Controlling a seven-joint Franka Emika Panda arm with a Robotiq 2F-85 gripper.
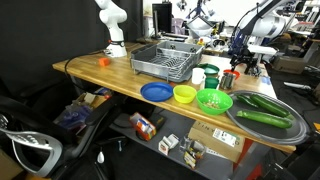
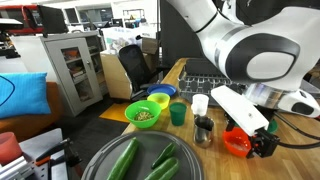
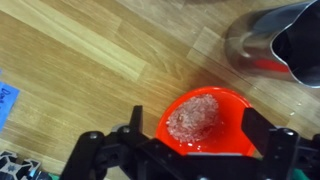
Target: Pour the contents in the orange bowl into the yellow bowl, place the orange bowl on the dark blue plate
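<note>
The orange bowl (image 3: 205, 120) sits on the wooden table with a pale grainy heap inside it. My gripper (image 3: 196, 128) is open just above it, one black finger on each side of the rim and touching nothing. In an exterior view the gripper (image 2: 258, 143) hovers at the orange bowl (image 2: 236, 142) near the table's end. The yellow bowl (image 1: 185, 94) stands between the dark blue plate (image 1: 156, 92) and a green bowl (image 1: 213, 100) along the front edge, well away from the orange bowl (image 1: 229, 80).
A silver metal cup (image 3: 268, 40) stands close beside the orange bowl. A white cup (image 2: 200, 103) and a green cup (image 2: 178, 113) are nearby. A grey platter (image 1: 262, 112) holds green vegetables, and a dish rack (image 1: 165, 60) fills the table's middle.
</note>
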